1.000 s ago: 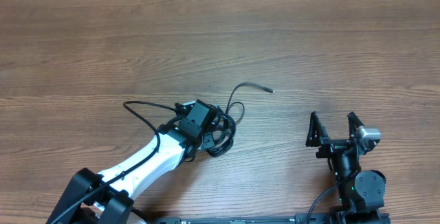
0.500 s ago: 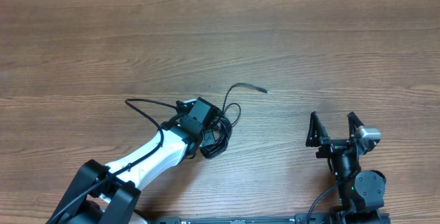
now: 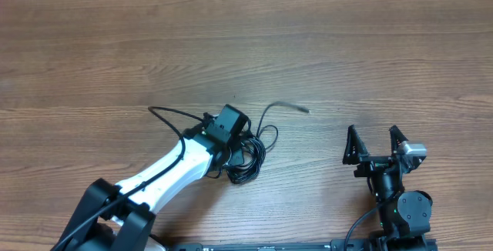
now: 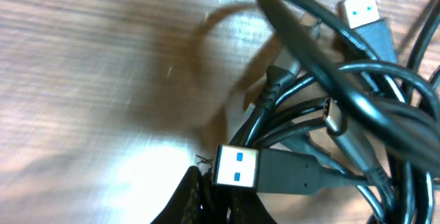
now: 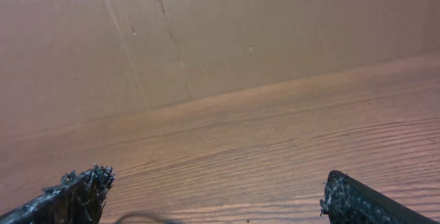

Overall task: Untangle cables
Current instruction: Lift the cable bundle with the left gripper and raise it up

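The cables point(image 3: 250, 161) lie as a knotted black bundle at the table's middle, with one thin loose end point(image 3: 293, 106) arcing to the right, blurred. My left gripper point(image 3: 237, 139) is down on the bundle's left side, shut on the cables. In the left wrist view its dark jaws point(image 4: 210, 196) are pressed together right below a blue-tongued USB plug point(image 4: 237, 167); another USB plug point(image 4: 361, 7) and looped cables point(image 4: 330, 66) fill the right side. My right gripper point(image 3: 373, 133) rests at the lower right, open, with nothing between its fingers point(image 5: 75, 195).
The thicker black wire point(image 3: 168, 114) of the left arm loops out to the left of the bundle. A brown cardboard wall point(image 5: 206, 31) stands beyond the wooden table point(image 3: 347, 51) at its far edge.
My left gripper closed on the bundle and dragged it slightly right and toward me. The loose cable end swung with it. The right arm has not moved.
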Tool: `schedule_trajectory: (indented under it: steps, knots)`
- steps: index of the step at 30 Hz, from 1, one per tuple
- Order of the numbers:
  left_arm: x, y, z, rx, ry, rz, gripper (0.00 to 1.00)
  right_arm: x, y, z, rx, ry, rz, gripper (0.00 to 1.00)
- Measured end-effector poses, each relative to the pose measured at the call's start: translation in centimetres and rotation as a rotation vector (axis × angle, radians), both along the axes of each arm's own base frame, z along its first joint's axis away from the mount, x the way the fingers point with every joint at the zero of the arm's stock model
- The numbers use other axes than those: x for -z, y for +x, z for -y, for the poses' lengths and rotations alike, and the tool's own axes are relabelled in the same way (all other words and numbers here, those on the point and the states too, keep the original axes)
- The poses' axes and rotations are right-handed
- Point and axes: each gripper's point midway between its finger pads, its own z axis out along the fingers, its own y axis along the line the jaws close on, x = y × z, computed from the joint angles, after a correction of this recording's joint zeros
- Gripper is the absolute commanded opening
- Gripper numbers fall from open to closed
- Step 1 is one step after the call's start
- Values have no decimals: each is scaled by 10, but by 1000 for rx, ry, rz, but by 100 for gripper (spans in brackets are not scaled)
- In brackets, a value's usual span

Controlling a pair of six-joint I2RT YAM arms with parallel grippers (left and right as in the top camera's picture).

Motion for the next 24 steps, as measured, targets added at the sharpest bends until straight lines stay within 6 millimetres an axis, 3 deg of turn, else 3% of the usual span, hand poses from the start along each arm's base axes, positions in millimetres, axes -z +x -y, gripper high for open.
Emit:
schedule_trajectory:
  steps: [9, 12, 15, 24]
  knots:
    - [-89, -11, 4, 16, -12, -79, 4, 0, 0, 0, 0, 0, 0, 100]
    - [-111, -13, 6, 19, -29, -79, 4, 0, 0, 0, 1, 0, 0, 100]
    - [-121, -15, 9, 23, -49, -88, 4, 0, 0, 0, 0, 0, 0, 100]
    - [-125, -29, 25, 34, -146, -165, 4, 0, 0, 0, 0, 0, 0, 100]
